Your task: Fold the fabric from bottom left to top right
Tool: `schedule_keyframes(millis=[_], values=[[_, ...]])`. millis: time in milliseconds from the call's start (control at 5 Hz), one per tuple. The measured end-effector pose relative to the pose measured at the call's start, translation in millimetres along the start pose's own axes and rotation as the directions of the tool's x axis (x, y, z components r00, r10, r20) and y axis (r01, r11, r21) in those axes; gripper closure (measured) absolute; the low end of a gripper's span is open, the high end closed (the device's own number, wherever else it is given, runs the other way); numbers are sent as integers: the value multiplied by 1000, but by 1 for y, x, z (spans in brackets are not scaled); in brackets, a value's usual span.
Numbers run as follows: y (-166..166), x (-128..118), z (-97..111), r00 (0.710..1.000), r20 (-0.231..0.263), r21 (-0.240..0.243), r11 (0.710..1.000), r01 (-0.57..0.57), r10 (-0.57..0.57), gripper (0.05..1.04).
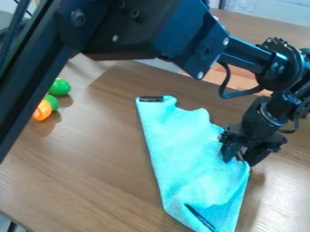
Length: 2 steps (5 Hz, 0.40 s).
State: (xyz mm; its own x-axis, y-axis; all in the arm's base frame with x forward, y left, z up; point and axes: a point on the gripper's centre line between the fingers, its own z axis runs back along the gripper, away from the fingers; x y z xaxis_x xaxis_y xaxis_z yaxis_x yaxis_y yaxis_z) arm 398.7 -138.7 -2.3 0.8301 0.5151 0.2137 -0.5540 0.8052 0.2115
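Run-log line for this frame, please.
gripper: at cloth's right edge | turquoise cloth: on wooden table, outline uneven | orange object, green objects: left of cloth | fold complete: cannot tell

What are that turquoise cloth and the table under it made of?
The cloth looks like soft microfibre or terry, judging by its matte, fuzzy surface. The table seems smooth wood or wood-look laminate: brown grain lines show under a slight sheen.

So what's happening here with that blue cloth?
A black robot arm has its gripper down at the right edge of the turquoise cloth. The job is folding it from bottom left to top right. The cloth lies wrinkled on the wooden table, and looks partly folded.
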Motion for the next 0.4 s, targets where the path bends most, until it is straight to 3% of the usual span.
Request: schedule_keyframes(millis=[200,400], values=[[-2,-2,-2,1000,-10,-16,1000,14,-14,756],[6,-5,1,999,-38,-46,999,19,-20,933]])
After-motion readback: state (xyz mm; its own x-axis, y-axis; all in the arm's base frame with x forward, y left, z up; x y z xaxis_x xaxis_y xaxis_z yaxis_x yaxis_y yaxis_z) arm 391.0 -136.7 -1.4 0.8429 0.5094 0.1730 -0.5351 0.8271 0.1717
